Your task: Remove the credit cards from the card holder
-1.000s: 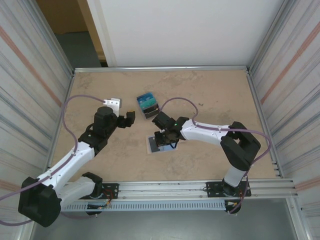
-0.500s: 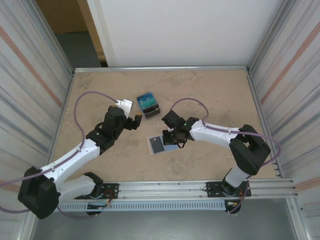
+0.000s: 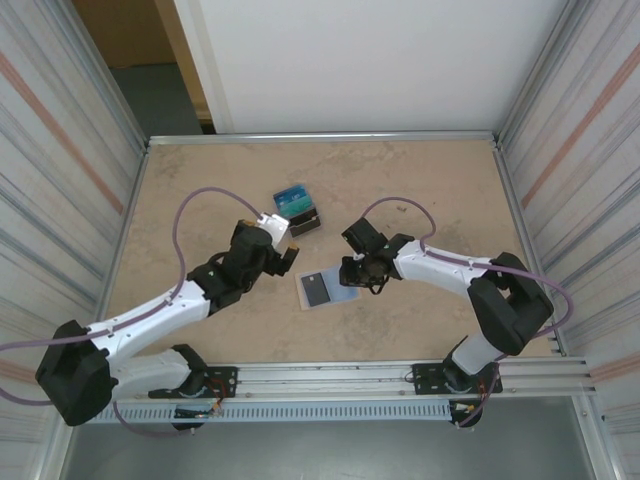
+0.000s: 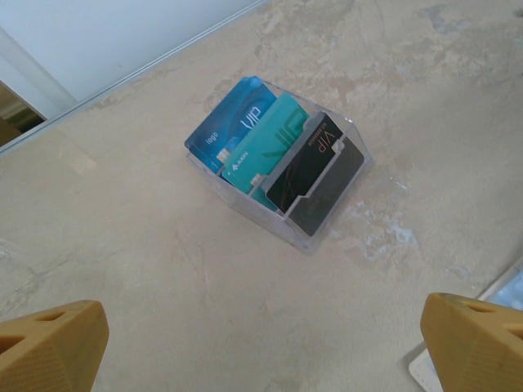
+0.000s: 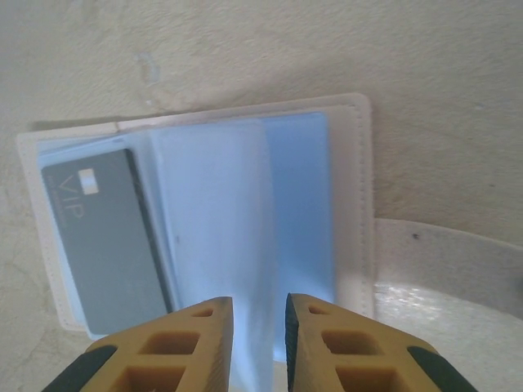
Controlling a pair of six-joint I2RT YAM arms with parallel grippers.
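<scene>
1. Near the middle of the desk (image 3: pixel 420 190) lies the card holder (image 3: pixel 325 290), opened flat, its pale blue leaves facing up.
2. One grey card (image 5: pixel 102 237) sits in a sleeve on its left side. I judge it the last of the credit cards to come out.
3. A blue card (image 4: pixel 225 131), a teal card (image 4: pixel 265 143) and a black card (image 4: pixel 315 167) stand in a clear tray (image 4: pixel 306 241) just beyond the holder, on its far side.
4. The right tool (image 5: pixel 257 314) hangs over the holder's right half, its jaws a narrow slit apart. A blue leaf rises into that slit; whether it is pinched I cannot tell.
5. The left tool (image 4: pixel 261 343) is spread wide and empty, pointing at the tray, just left of the holder.
6. To do this step well:
   - Let the glossy leaf fall clear first, so the tool does not close on the leaf and the card together.
   - Take the grey card by its exposed edge only.
   - Draw it straight along the sleeve's mouth, low and slow.
   - The holder looks light and likely to slide, so pressing its beige rim (image 5: pixel 364 204) down with the left tool would help.
</scene>
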